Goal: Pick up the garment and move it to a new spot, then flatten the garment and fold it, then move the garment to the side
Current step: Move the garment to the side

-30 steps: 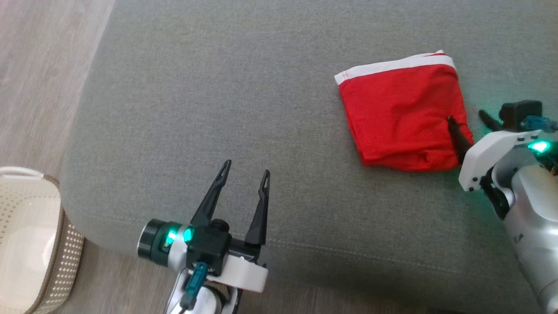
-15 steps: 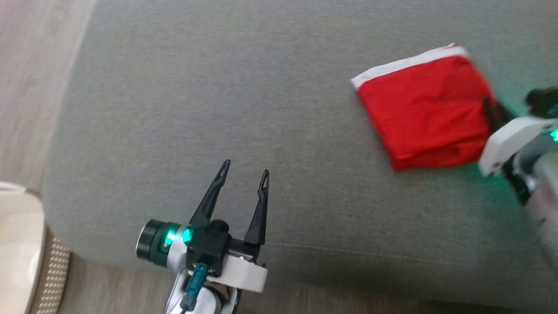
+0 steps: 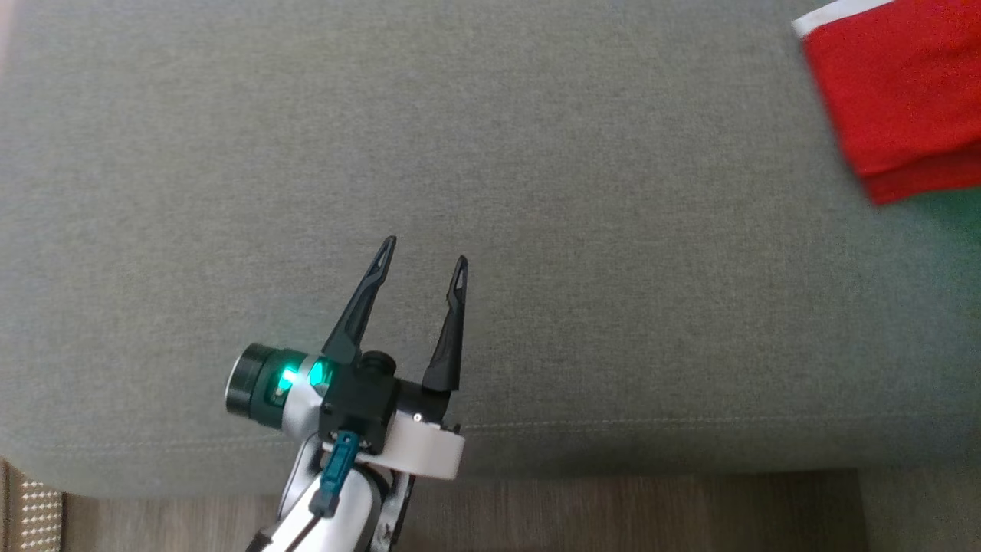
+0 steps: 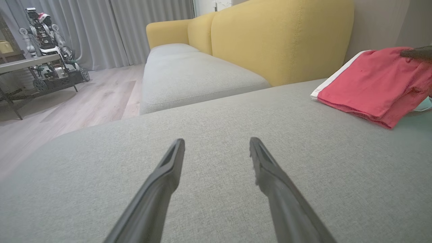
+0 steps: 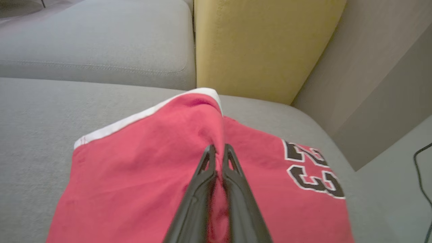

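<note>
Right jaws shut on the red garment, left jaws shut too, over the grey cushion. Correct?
No: the left jaws are open, fingers well apart, as the left wrist view shows. The rest holds: right jaws shut on the red garment, left jaws over the grey cushion.

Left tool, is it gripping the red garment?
No, the left tool is open over bare grey cushion, with the red garment apart to its right.
</note>
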